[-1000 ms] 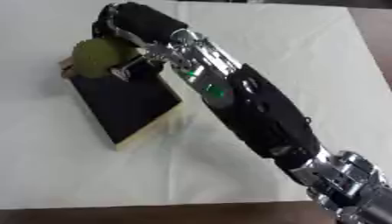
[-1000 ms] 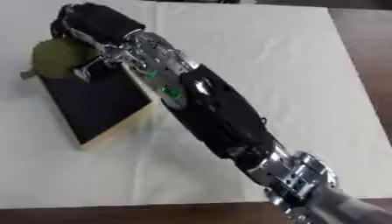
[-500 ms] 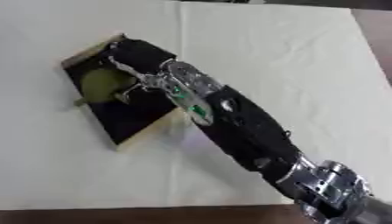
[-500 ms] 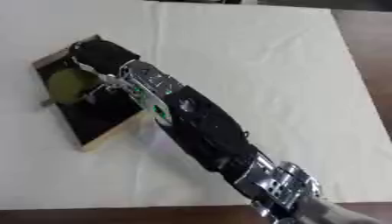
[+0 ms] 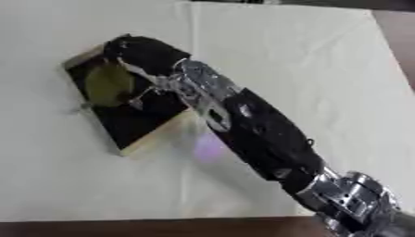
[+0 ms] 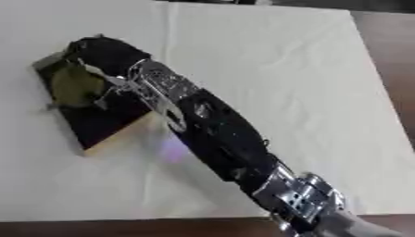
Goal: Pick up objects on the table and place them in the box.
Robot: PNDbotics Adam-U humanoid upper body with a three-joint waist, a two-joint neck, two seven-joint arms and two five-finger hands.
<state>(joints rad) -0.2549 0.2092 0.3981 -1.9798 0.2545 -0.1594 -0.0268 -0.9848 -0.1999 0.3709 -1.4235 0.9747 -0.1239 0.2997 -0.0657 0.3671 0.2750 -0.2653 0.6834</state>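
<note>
- My right hand [image 5: 142, 55] is over the box [image 5: 129, 124], fingers opened off the olive-green round obj. [image 5: 109, 84], low inside it.
- Release under way, I'd judge; no other obj. seen on bench [image 5: 284, 51].

Black right hand [image 5: 142, 53] with a silver wrist section behind it. Bulky glossy black forearm shell, faint pale markings along its side. Ribbed silver joint with dark screw holes near the table's near right corner.
</note>
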